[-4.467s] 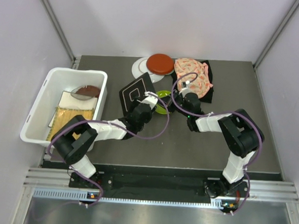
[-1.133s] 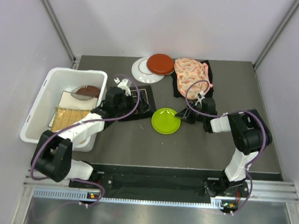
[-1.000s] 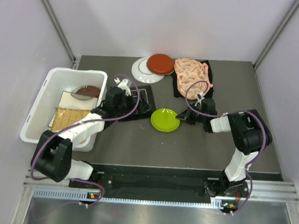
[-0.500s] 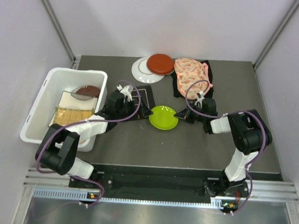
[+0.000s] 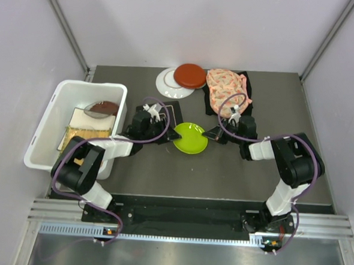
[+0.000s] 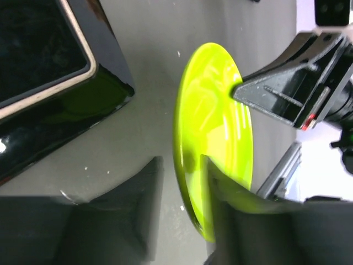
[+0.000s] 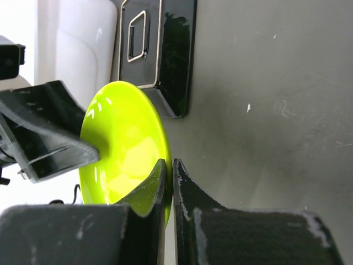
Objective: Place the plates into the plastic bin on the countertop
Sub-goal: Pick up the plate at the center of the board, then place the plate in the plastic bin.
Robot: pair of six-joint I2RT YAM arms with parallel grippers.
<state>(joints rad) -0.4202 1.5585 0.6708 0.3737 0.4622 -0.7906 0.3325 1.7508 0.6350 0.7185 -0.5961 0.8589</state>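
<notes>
The lime plate (image 5: 190, 137) is held tilted above the countertop (image 5: 222, 171), between my two grippers. My right gripper (image 5: 212, 134) is shut on its right rim; in the right wrist view both fingers pinch the rim (image 7: 168, 182). My left gripper (image 5: 167, 132) is open, and its fingers straddle the plate's left rim (image 6: 185, 165) without closing. The black plate with a white outline (image 5: 166, 115) lies flat beside the white plastic bin (image 5: 53, 104). The red plate (image 5: 189, 75) rests on a white plate (image 5: 165, 82) at the back.
The bin holds a yellow woven square plate (image 5: 83, 140), a cream one (image 5: 93, 120) and a dark glass one (image 5: 101, 108). Pink floral fabric (image 5: 227, 90) lies on a black cloth (image 5: 248, 110) at the back right. Pale walls stand at the back, left and right.
My right gripper has moved the lime plate slightly leftward. My left gripper has swung right from the black plate, and its open fingers now sit around the plate's rim.
</notes>
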